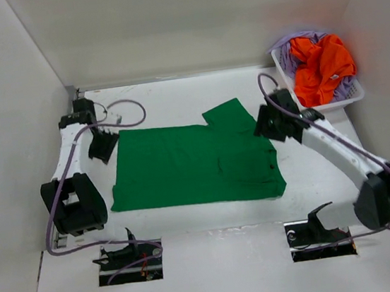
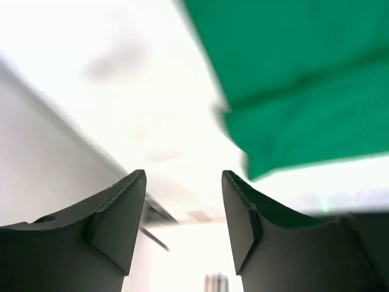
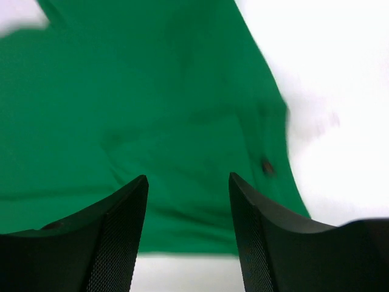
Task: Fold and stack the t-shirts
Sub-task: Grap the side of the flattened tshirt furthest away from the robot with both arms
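Top external view: a green t-shirt [image 1: 197, 163] is seen lying flat, apparently partly folded, at the centre of the table [image 1: 195, 260]. The left gripper [image 2: 183, 176] is held spread beside its left edge, and the right gripper [image 3: 188, 179] is spread above its right side; nothing is pinched. An orange t-shirt [image 1: 322, 66] and a lavender t-shirt [image 1: 289, 52] are heaped in a white basket [image 1: 279, 64]. Should only one layer be caught, the fold could be dragged open.

Bright, even light from above fills the top view and leaves only faint, soft shadows beneath the arms. In both wrist views the white table [image 2: 152, 91] burns out to glare. The left wrist view smears the green t-shirt [image 2: 304, 79], blurring its edges. Beyond the right gripper [image 3: 188, 177] the cloth is hazy too, while the dark fingers [image 3: 115, 243] look crisper.
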Robot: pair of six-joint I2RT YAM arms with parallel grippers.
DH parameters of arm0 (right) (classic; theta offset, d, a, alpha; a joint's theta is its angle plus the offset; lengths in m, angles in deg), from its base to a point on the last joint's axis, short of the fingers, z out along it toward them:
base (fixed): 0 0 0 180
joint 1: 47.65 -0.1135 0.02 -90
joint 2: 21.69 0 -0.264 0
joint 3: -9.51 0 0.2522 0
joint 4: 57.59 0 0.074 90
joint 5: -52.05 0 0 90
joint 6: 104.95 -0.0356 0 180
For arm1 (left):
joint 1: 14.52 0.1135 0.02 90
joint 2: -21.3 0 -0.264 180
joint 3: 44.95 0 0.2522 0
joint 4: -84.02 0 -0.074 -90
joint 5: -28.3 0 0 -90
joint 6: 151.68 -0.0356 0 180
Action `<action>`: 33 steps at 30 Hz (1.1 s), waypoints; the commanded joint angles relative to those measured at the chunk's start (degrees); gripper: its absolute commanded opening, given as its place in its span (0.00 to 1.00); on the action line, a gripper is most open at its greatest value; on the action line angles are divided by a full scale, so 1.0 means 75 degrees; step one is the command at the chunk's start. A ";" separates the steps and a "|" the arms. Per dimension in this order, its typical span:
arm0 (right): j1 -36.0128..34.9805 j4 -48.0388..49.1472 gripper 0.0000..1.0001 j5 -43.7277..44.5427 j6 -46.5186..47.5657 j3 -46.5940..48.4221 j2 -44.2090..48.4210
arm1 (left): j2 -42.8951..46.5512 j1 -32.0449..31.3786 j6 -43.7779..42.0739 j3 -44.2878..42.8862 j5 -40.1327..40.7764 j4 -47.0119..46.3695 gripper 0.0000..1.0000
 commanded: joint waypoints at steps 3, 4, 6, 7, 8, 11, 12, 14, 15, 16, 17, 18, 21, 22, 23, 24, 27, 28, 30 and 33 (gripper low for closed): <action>0.0574 0.1225 0.61 -0.0220 0.1849 0.3098 -0.2965 | -0.0597 0.0030 0.0638 -0.1852 -0.1292 -0.1010 0.52; 0.0621 0.1190 0.61 -0.0221 0.2014 0.3604 -0.3436 | -0.0901 0.0030 0.0814 -0.2005 -0.1363 -0.1362 0.52; 0.0738 0.1038 0.62 -0.0221 0.2342 0.5229 -0.4863 | -0.1522 -0.0087 0.1142 -0.2379 -0.1422 -0.1948 0.52; 0.0785 0.0921 0.62 -0.0232 0.2379 0.5772 -0.5276 | -0.1850 -0.0145 0.1306 -0.2602 -0.1468 -0.2160 0.52; 0.0867 0.0827 0.64 -0.0244 0.2414 0.6450 -0.5826 | -0.2143 -0.0204 0.1435 -0.2824 -0.1480 -0.2336 0.52; 0.1078 0.0733 0.67 -0.0407 0.2356 0.8069 -0.7209 | -0.2917 -0.0345 0.1775 -0.3387 -0.1504 -0.2747 0.53; 0.1125 0.0709 0.67 -0.0547 0.2321 0.8503 -0.7608 | -0.3117 -0.0368 0.1881 -0.3528 -0.1504 -0.2864 0.53; 0.1184 0.0628 0.68 -0.0817 0.2297 0.9289 -0.8382 | -0.3445 -0.0380 0.2103 -0.3705 -0.1504 -0.3180 0.54; 0.1184 0.0546 0.68 -0.0911 0.2332 0.9629 -0.8722 | -0.3574 -0.0380 0.2209 -0.3763 -0.1516 -0.3356 0.54; 0.1161 0.0441 0.69 -0.0924 0.2367 0.9911 -0.9027 | -0.3692 -0.0380 0.2303 -0.3799 -0.1516 -0.3520 0.54; 0.1149 0.0312 0.69 -0.0924 0.2390 1.0157 -0.9309 | -0.3786 -0.0380 0.2408 -0.3822 -0.1516 -0.3672 0.54; 0.1149 0.0218 0.69 -0.0970 0.2379 1.0311 -0.9521 | -0.3856 -0.0369 0.2514 -0.3823 -0.1516 -0.3790 0.54; 0.1102 0.0088 0.69 -0.1006 0.2355 1.0383 -0.9827 | -0.4021 -0.0333 0.2632 -0.3846 -0.1527 -0.3861 0.54; 0.1067 0.0030 0.69 -0.0994 0.2355 1.0359 -0.9851 | -0.4056 -0.0322 0.2655 -0.3834 -0.1527 -0.3861 0.54; 0.1032 -0.0063 0.68 -0.0959 0.2344 1.0313 -0.9874 | -0.4079 -0.0322 0.2655 -0.3811 -0.1527 -0.3861 0.54; 0.1008 -0.0099 0.68 -0.0959 0.2344 1.0277 -0.9874 | -0.4103 -0.0298 0.2655 -0.3799 -0.1527 -0.3873 0.55; 0.0868 -0.0263 0.64 -0.0901 0.2414 1.0032 -0.9793 | -0.4266 -0.0263 0.2679 -0.3822 -0.1574 -0.3873 0.55; 0.0844 -0.0264 0.59 -0.0889 0.2414 0.9973 -0.9746 | -0.4337 -0.0263 0.2690 -0.3846 -0.1621 -0.3838 0.56; 0.0809 -0.0264 0.52 -0.0900 0.2402 0.9926 -0.9710 | -0.4466 -0.0240 0.2690 -0.3869 -0.1679 -0.3814 0.55; 0.0774 -0.0310 0.31 -0.0971 0.2356 0.9902 -0.9710 | -0.4618 -0.0181 0.2725 -0.3869 -0.1738 -0.3814 0.55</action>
